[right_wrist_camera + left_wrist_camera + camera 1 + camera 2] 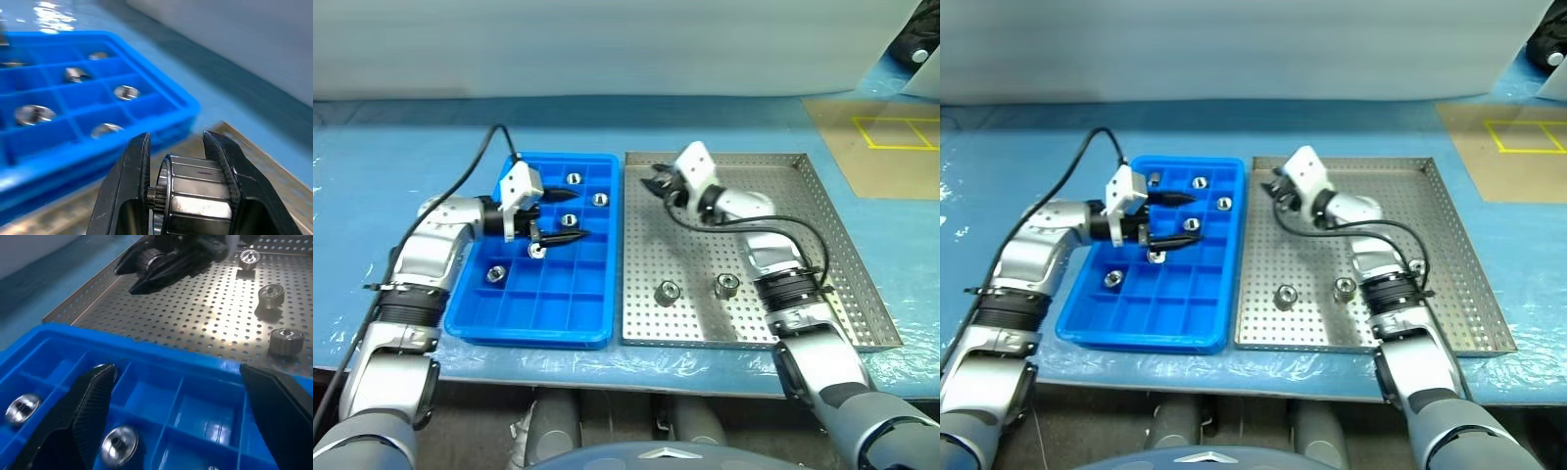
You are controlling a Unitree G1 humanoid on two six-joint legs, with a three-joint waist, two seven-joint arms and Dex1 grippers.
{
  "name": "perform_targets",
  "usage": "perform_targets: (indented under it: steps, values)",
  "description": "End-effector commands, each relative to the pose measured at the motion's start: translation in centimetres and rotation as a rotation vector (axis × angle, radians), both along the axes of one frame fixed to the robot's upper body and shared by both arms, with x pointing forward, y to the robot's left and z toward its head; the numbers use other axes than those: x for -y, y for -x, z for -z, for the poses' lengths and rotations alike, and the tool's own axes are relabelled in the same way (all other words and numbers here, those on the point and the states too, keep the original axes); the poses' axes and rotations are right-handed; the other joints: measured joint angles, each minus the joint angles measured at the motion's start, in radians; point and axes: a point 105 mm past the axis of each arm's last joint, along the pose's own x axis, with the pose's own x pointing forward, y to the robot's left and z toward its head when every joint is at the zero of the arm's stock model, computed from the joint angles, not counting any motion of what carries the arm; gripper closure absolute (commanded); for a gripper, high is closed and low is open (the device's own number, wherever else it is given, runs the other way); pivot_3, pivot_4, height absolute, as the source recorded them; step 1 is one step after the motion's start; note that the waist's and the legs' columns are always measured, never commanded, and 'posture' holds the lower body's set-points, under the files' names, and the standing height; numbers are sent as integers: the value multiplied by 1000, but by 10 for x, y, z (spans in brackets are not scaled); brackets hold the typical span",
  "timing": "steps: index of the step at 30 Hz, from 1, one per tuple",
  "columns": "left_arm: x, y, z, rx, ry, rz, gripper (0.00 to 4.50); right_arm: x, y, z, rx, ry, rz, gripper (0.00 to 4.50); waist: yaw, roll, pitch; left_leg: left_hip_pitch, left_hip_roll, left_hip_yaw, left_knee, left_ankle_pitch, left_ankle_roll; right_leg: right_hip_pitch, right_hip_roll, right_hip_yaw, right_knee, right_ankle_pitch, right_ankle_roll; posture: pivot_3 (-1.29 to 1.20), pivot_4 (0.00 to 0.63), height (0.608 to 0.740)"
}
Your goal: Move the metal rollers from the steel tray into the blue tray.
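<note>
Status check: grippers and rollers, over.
Right gripper shut on a shiny metal roller over the perforated steel tray. Left gripper open above the blue compartment tray. Path clear.

Blue-covered table (401, 157), blue tray (475, 331) beside steel tray (842, 245), almost touching

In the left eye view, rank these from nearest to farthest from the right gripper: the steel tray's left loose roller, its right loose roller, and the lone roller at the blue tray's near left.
1. Left loose roller, steel tray floor.
2. Right loose roller, close second.
3. Lone roller, blue tray, far from the right gripper.
</note>
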Motion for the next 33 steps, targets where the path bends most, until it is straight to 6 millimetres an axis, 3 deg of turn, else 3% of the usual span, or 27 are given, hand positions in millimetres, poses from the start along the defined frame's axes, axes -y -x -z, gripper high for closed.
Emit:
perform_targets:
  steps: [1, 6, 9, 14, 23, 33]
  values:
    - [-15, 13, -18, 63, 8, -61, 203, -28, 8, -23, 79, -1, -119, 3245, 10, 0, 0, 0, 0, -1, -1, 0, 0, 0, 0, 0, 0, 0, 0, 100, 150, 740]
    - [-43, 34, -21, 71, -19, -190, 203, -60, 19, -19, 67, 6, -251, 3245, 44, -1, 0, 0, 1, -5, -3, 0, -1, -1, -1, -2, -1, -1, -1, 252, 150, 740]
    - [-60, 45, -25, 71, -28, -272, 203, -81, 36, -13, 57, 21, -372, 3245, 64, -1, 1, 0, 1, -6, -4, 1, -2, -1, 0, -3, -1, -1, -1, 314, 150, 740]
    - [-63, 68, -23, 45, -34, -327, 203, -102, 63, 17, -54, 54, -554, 3245, 96, -1, 1, -1, 3, -8, -6, 1, -2, -1, -1, -3, -2, -2, -1, 399, 150, 740]
    - [-64, 81, -20, 12, -34, -364, 203, -90, 82, 55, -160, 161, -650, 3245, 156, -1, 1, 0, 4, -9, -7, 2, -4, -1, -1, -3, -2, -2, -1, 424, 150, 740]
    - [-55, 74, -18, 8, -28, -329, 203, -86, 77, 54, -160, 141, -606, 3245, 164, -1, 0, 1, 4, -11, -9, 3, -6, -1, -1, -3, -1, -2, -1, 386, 150, 740]
